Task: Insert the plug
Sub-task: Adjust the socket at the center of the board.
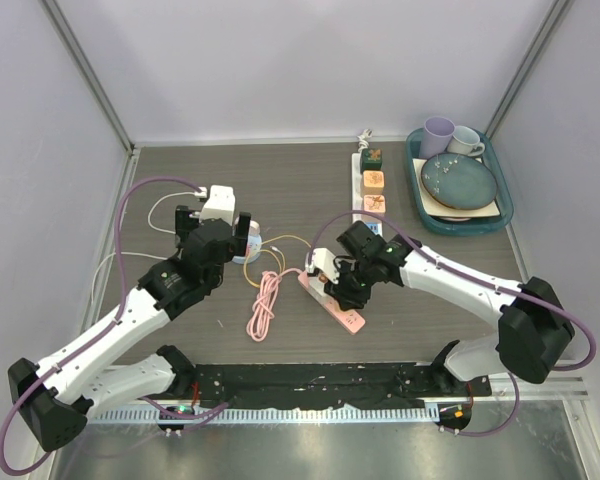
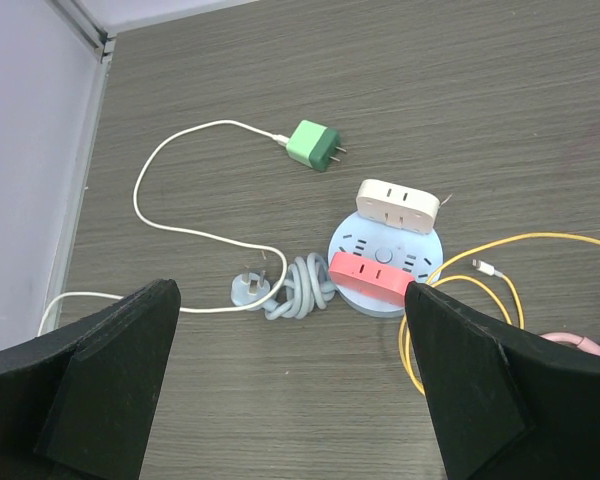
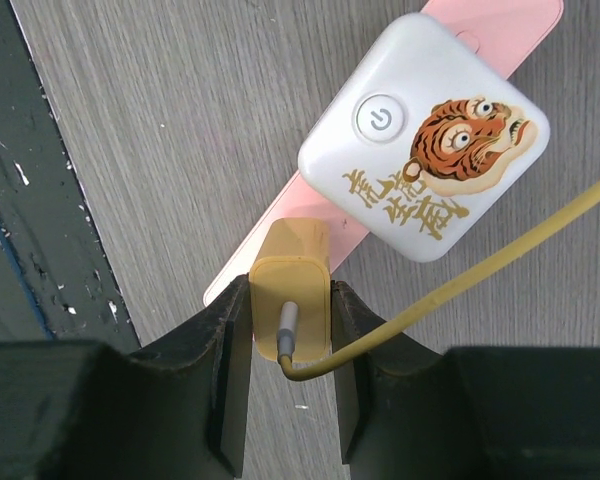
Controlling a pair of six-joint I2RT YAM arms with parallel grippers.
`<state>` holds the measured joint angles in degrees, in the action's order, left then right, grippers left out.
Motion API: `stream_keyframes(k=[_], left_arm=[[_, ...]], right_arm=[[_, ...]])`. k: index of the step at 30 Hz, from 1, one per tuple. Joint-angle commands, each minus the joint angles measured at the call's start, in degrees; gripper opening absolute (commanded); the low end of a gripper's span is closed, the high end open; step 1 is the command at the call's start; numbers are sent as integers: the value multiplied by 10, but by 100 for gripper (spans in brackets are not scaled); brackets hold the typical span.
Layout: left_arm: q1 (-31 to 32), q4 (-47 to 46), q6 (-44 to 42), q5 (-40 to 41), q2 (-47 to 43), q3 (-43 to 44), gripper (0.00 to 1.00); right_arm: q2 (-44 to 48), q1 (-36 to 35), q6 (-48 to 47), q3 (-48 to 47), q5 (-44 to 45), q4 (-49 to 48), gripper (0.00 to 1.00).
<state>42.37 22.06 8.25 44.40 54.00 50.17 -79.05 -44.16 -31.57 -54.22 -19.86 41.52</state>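
Right wrist view: your right gripper (image 3: 290, 300) is clamped on the yellow plug (image 3: 292, 265), one finger on each side, with the yellow cable (image 3: 480, 268) running off to the right.
Plug position: it sits over the free end of the pink power strip (image 3: 298, 200), just beside the white tiger adapter (image 3: 425, 135) seated on the strip. You cannot tell whether the pins touch the strip.
Strip location: close to the near edge of the table (image 1: 280, 180), about midway along it.
Left gripper (image 2: 290, 292): fingers spread wide, holding nothing, hovering above a round blue socket hub (image 2: 365, 245).
Step in hand: lining the pins up with a socket, by the look of it.
Next move: you probably need to square the plug to the slots, then press straight down. Watch that the strip does not slide.
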Motion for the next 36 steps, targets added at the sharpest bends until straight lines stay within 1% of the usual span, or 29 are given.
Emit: stream_keyframes(k=[1, 3, 7, 8, 10, 11, 12, 14, 15, 17, 18, 19, 20, 23, 24, 26, 27, 28, 29, 32, 33, 34, 36], left_arm=[[-2, -30, -10, 6, -10, -3, 100], [-2, -26, -10, -2, -14, -2, 100], [-2, -19, -31, -99, -43, -3, 100], [-3, -19, -37, -180, -54, -6, 100], [-2, -36, -50, -270, -88, -23, 100], [-2, -45, -53, -347, -99, -32, 100], [-2, -67, -55, -386, -107, -41, 100], [-2, -91, -64, -438, -132, -68, 100], [-2, -105, -68, -495, -137, -75, 100], [-2, -108, -68, -530, -134, -86, 100], [-1, -107, -54, -539, -129, -86, 100], [-1, -106, -37, -541, -123, -83, 100], [-1, -106, 1, -542, -109, -82, 100], [3, -95, 53, -543, -78, -75, 100], [11, -91, 96, -536, -68, -74, 100], [34, -90, 151, -501, -51, -76, 100], [43, -90, 210, -483, -32, -79, 100], [53, -89, 233, -454, -22, -83, 98], [71, -82, 251, -440, -9, -84, 96], [100, -68, 315, -398, 38, -78, 89], [105, -69, 330, -391, 50, -76, 85], [111, -70, 355, -387, 79, -74, 84], [121, -68, 369, -376, 115, -65, 80]], right_arm=[[-15, -6, -14, 1, 24, -22, 6], [-16, -7, -12, 1, 21, -22, 5], [13, -7, -5, -11, -2, -22, 4], [20, -6, -3, -15, -7, -24, 4], [40, -6, -1, -25, -30, -25, 4], [44, -7, 0, -27, -39, -25, 4], [49, -7, 2, -28, -49, -25, 4], [57, -7, 2, -26, -49, -24, 4], [61, -6, 4, -24, -48, -25, 4], [69, -7, 13, -21, -42, -30, 3], [72, -7, 22, -20, -33, -35, 2], [76, -7, 52, -19, 0, -42, 1], [86, -7, 65, -18, 20, -57, 1], [110, -3, 114, -5, 93, -92, 1], [118, 4, 123, 5, 100, -100, 1], [128, 13, 150, 13, 119, -121, 1], [137, 19, 157, 21, 127, -126, 1], [141, 20, 164, 25, 135, -134, 1], [144, 21, 176, 29, 155, -135, 1], [155, 22, 203, 44, 190, -147, 1], [159, 22, 209, 48, 197, -151, 1], [170, 23, 215, 58, 219, -165, 1], [178, 23, 236, 72, 236, -178, 1]])
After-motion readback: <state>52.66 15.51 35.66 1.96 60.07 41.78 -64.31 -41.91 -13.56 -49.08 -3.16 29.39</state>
